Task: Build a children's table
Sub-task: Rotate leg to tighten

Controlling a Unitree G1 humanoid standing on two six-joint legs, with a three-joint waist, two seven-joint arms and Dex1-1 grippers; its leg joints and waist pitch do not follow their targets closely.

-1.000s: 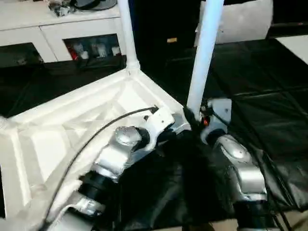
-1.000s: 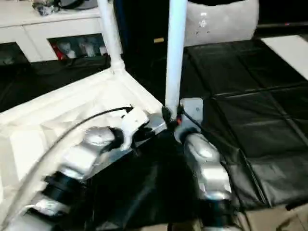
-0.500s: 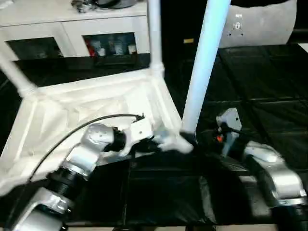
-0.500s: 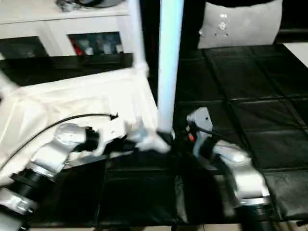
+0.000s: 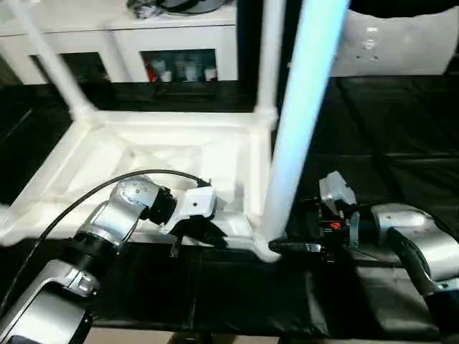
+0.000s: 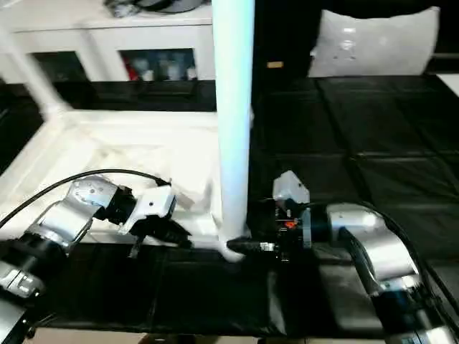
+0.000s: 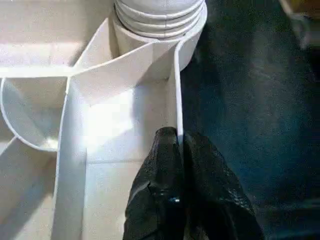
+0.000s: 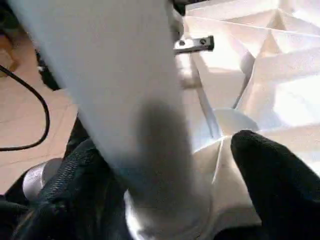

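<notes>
Children's table (image 5: 165,154), white plastic, upside down on black floor mat (image 6: 358,129).

Three legs stand up from corner sockets; nearest leg (image 5: 297,122) at the corner closest to the robot. Left gripper (image 7: 179,145): fingers together, clamped on the table's thin rim wall beside that corner. Right gripper (image 8: 165,165): fingers (image 8: 270,175) apart, one either side of the nearest leg's base. Behind: white cabinet (image 5: 143,43), grey-white cushion (image 6: 373,43).

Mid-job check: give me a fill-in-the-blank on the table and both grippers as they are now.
1. The table top lies ____, its ribbed underside up.
2. The left gripper is shut on the top's ____.
3. The right gripper has its fingers on either side of the near ____.
4. Behind stands a white ____ with glass doors.

Missing: upside down; rim; leg; cabinet
</notes>
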